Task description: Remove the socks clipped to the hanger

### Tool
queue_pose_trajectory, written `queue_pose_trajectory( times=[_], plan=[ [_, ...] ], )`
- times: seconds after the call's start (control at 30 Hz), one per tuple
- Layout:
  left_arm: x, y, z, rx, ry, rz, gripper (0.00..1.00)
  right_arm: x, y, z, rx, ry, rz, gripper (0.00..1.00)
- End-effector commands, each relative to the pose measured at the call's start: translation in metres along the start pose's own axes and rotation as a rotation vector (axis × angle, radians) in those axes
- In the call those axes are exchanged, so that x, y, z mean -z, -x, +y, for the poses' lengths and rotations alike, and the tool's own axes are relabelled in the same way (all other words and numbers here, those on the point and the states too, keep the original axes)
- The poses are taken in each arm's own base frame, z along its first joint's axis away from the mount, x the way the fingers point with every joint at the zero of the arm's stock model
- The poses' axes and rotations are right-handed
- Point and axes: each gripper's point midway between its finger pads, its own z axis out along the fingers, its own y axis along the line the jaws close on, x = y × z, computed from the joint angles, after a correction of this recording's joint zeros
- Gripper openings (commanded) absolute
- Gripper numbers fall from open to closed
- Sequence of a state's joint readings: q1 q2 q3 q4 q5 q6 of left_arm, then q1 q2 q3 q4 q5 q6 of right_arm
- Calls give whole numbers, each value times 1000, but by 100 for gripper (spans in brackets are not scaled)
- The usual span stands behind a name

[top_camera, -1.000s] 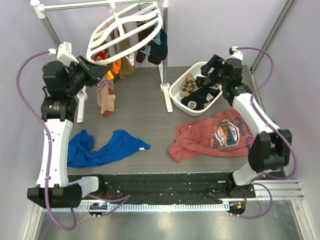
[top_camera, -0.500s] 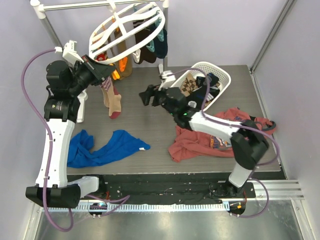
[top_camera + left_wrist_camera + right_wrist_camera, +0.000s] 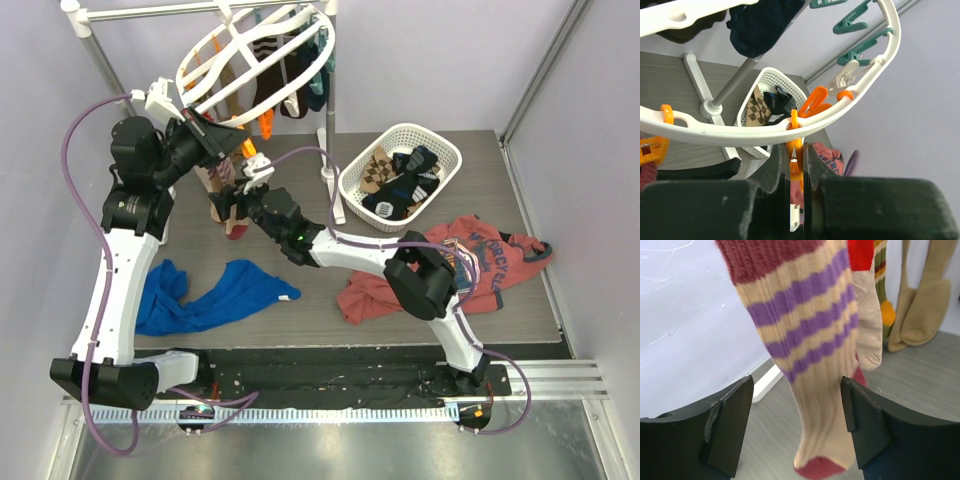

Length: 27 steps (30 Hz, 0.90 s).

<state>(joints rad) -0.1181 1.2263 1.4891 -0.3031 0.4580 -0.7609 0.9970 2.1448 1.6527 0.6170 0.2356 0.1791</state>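
Clamped tight, the left gripper (image 3: 795, 155) pinches an orange clip (image 3: 797, 172) hanging just under the white rim of the hanger (image 3: 730, 136). Over to the right gripper (image 3: 796, 405): jaws spread wide, one finger on each side of a striped sock (image 3: 805, 340) that dangles between them. That sock is maroon, beige and purple, its maroon toe pointing down, and I see a gap between the fabric and the left finger only.

From above, the hanger tilts under the metal rail stand (image 3: 325, 110) at the back left, with dark and tan socks (image 3: 270, 80) clipped around its ring. The wrist view also catches a beige sock (image 3: 920, 305) hanging beyond, close to the floor of the cell.

Now the surface: a dark grey wood-grain table (image 3: 318, 320). A blue shirt (image 3: 210, 300) lies crumpled at the front left, and a red printed shirt (image 3: 500, 255) is spread at the front right, partly under the right arm. A white lattice basket (image 3: 352, 200) sits at the back right, with loose socks (image 3: 400, 180) piled inside it.

Pale lavender walls (image 3: 450, 60) close in the back and sides, and a brushed metal strip (image 3: 300, 440) runs along the near edge, below the arm bases.
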Motion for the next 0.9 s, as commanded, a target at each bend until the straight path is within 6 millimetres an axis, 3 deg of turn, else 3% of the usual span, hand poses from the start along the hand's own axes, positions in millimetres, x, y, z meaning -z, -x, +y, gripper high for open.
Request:
queue_pose_trajectory(
  times=[0.0, 0.1, 0.13, 0.23, 0.43, 0.5, 0.53, 0.57, 0.63, 0.87],
  plan=[
    [-2, 13, -15, -28, -45, -51, 7, -16, 44, -3, 36, -89, -170, 76],
    [-1, 13, -15, -36, -42, -54, 7, -16, 39, -6, 43, -106, -167, 40],
    [-1, 12, -13, -39, -33, -51, 7, -15, 40, -7, 41, -107, -173, 18],
    [4, 13, -7, -42, 14, -58, 11, -7, 48, -6, 41, -102, -187, 1],
    [23, 20, -1, -63, 125, -76, 42, 10, 75, 8, 12, -28, -186, 1],
    [31, 22, 3, -79, 170, -83, 46, 17, 73, 11, 2, -7, -167, 1],
    [39, 24, 7, -76, 216, -93, 51, 23, 86, 16, -12, 18, -175, 1],
    [44, 25, 7, -78, 233, -100, 54, 28, 81, 16, -14, 24, -157, 1],
    [57, 26, 7, -77, 266, -117, 61, 37, 93, 20, -26, 41, -159, 1],
    [82, 32, 11, -74, 361, -154, 67, 55, 94, 24, -59, 69, -104, 1]
  ],
)
